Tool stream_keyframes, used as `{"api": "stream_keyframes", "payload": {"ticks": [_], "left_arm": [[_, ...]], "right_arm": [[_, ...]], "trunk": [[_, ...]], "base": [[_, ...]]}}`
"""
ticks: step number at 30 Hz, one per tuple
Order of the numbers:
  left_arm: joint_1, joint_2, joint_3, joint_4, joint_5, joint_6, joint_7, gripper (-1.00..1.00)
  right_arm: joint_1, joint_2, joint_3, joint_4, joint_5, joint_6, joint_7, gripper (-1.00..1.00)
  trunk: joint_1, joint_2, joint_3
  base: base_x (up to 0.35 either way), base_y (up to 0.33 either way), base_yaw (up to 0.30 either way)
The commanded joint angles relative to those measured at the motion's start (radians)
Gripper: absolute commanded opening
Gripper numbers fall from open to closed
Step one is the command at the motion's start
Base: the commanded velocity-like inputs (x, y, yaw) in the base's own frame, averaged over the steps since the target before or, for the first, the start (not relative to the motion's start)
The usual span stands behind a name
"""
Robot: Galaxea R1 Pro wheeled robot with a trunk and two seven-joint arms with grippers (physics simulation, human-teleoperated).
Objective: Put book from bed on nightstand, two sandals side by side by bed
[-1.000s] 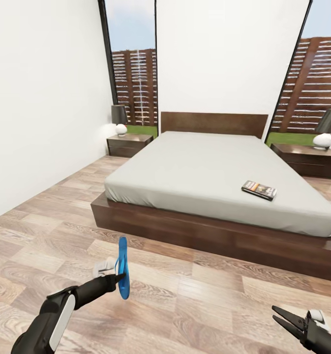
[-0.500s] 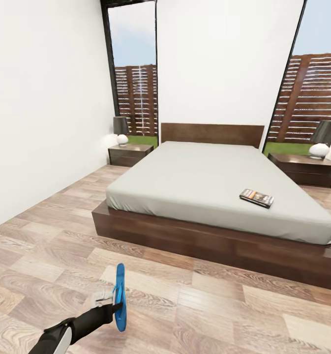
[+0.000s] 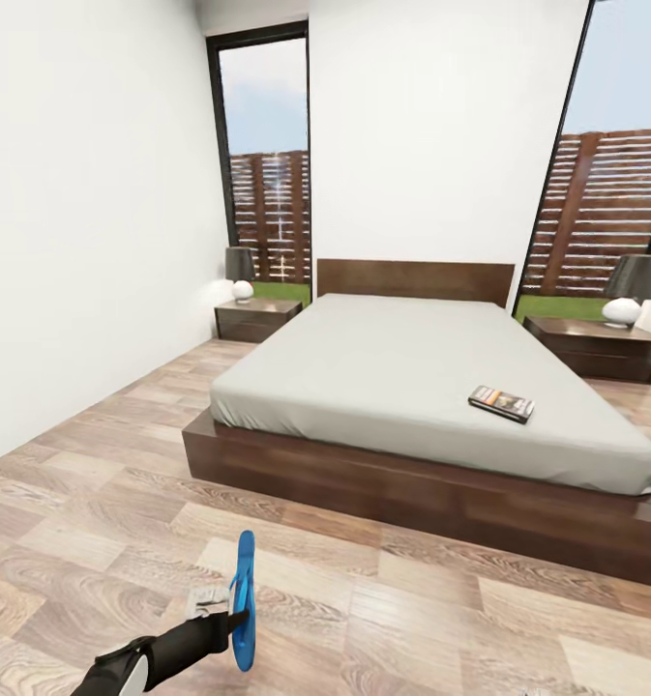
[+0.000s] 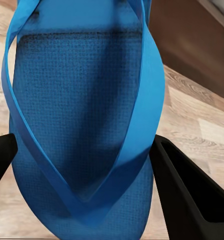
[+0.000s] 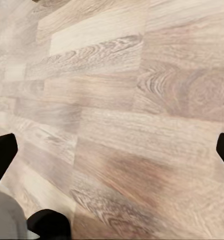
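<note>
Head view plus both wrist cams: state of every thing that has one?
sandal: held on edge off the floor, clamped in the left gripper
book: lying flat, closed, on the bed
right gripper: jaws open, nothing between them, over wood floor
two lamps: upright on nightstands, unlit

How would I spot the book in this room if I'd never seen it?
Find the big grey bed against the far wall. The book lies flat on the mattress near the bed's right front corner. It is small, thin and dark with an orange band, the only item on the bed.
</note>
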Motion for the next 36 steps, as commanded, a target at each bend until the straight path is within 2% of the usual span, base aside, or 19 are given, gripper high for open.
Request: {"api": "stream_keyframes", "payload": {"ticks": [1, 3, 7, 24, 26, 27, 29, 31, 33, 36], "left_arm": [[0.000, 0.000, 0.002, 0.006, 0.006, 0.008, -0.004, -1.00], [0.000, -0.001, 0.001, 0.015, 0.005, 0.008, -0.004, -1.00], [0.000, -0.001, 0.002, 0.020, 0.005, 0.007, -0.005, -1.00], [0.000, -0.001, 0.002, 0.021, 0.005, 0.008, -0.005, -1.00], [0.000, -0.001, 0.002, 0.021, 0.005, 0.008, -0.005, -1.00], [0.000, -0.001, 0.002, 0.021, 0.005, 0.009, -0.005, -1.00], [0.000, -0.001, 0.002, 0.021, 0.005, 0.008, -0.005, -1.00], [0.000, -0.001, 0.002, 0.021, 0.005, 0.008, -0.005, -1.00], [0.000, -0.001, 0.002, 0.021, 0.005, 0.008, -0.005, -1.00], [0.000, -0.001, 0.002, 0.021, 0.005, 0.008, -0.005, -1.00]], "right_arm": [[-0.001, 0.001, -0.001, -0.001, -0.002, 0.008, 0.084, 1.00], [-0.002, 0.000, -0.002, 0.000, 0.002, 0.008, 0.166, 1.00], [-0.002, -0.002, -0.003, 0.003, 0.004, 0.006, 0.210, 1.00], [-0.002, -0.002, -0.003, 0.003, 0.005, 0.003, 0.223, 1.00], [-0.002, 0.001, -0.003, 0.001, 0.009, 0.003, 0.159, 1.00], [-0.002, 0.001, -0.004, -0.004, 0.010, 0.003, 0.101, 1.00], [-0.002, 0.003, -0.005, -0.026, 0.012, 0.003, -0.126, 1.00], [-0.002, 0.004, -0.006, -0.035, 0.011, 0.003, -0.238, 1.00], [-0.002, 0.004, -0.007, -0.039, 0.008, 0.004, -0.286, 1.00], [-0.002, 0.001, -0.005, -0.039, 0.004, 0.006, -0.306, 1.00]], "trunk": [[-0.004, 0.007, 0.002], [-0.012, 0.021, 0.008], [-0.027, 0.049, 0.021], [-0.092, 0.168, 0.074], [-0.100, 0.182, 0.081], [-0.104, 0.189, 0.084], [-0.111, 0.203, 0.090], [-0.119, 0.217, 0.096], [-0.127, 0.231, 0.102], [-0.138, 0.252, 0.112]], "base": [[0.000, 0.000, 0.000], [0.000, 0.000, 0.000], [0.000, 0.000, 0.000], [0.000, 0.000, 0.000], [0.000, 0.000, 0.000], [0.000, 0.000, 0.000], [0.000, 0.000, 0.000], [0.000, 0.000, 0.000], [0.000, 0.000, 0.000], [0.000, 0.000, 0.000]]}}
